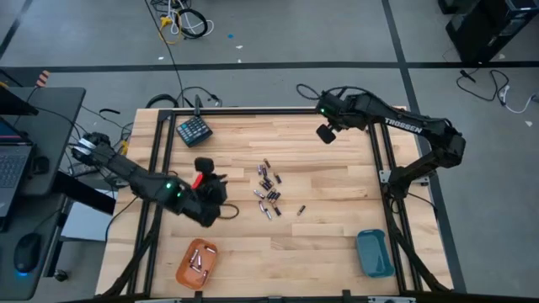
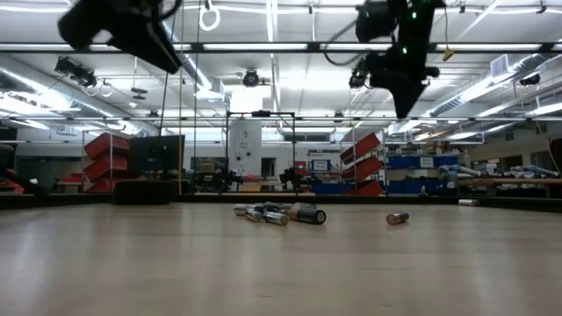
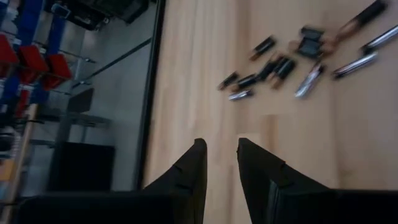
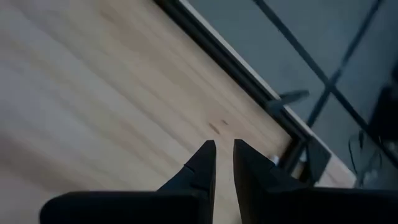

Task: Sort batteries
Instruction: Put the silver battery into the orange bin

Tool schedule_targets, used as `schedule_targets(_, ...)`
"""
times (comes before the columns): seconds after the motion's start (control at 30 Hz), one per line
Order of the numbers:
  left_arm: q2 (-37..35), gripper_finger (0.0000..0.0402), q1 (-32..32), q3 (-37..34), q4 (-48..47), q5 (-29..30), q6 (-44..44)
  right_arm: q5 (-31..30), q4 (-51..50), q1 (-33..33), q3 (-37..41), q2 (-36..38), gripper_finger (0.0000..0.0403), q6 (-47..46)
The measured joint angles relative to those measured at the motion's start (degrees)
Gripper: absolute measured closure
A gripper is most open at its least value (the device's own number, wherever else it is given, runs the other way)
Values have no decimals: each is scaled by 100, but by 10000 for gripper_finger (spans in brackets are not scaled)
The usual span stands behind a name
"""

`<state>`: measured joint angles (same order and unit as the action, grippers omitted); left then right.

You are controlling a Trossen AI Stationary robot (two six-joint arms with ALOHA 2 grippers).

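High view: batteries (image 1: 269, 192) lie clustered mid-table (image 1: 337, 219), some in the orange tray (image 1: 196, 263); blue tray (image 1: 374, 252) apart. Left gripper (image 3: 221, 152) hovers beside the cluster, slightly parted, empty; right gripper (image 4: 224, 154) likewise, at the far edge.

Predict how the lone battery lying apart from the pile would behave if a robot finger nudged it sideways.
The lone battery is a small cylinder lying on its side, so it would probably roll easily. The wooden table looks flat and smooth, so little would stop it. It is tiny, so likely light.

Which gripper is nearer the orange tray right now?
Left. The left gripper hovers just up-table of the orange tray, beside the battery pile; the right gripper waits near the far edge.
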<state>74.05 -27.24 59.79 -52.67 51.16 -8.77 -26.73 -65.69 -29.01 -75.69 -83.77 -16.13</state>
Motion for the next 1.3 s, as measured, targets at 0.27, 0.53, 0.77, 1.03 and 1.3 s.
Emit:
schedule_targets(0.27, -542, 314, 689, -2, 87, -465, 739, 428, 367, -1584, 836, -2, 371, -40)
schedule_targets(0.53, -856, 314, 1105, -2, 264, -764, 854, 1168, 129, -2407, 1272, -2, 381, -747)
schedule_targets(0.77, -859, 314, 1117, -2, 188, -768, 835, 1300, 567, -2416, 1291, -2, 375, -1101)
schedule_targets(1.03, -862, 314, 1119, -2, 82, -744, 832, 1272, 920, -2745, 1290, -52, 377, -2039)
schedule_targets(1.3, -886, 314, 1119, -4, -351, -616, 757, 1298, 1086, -2742, 1434, -57, 376, -2062)
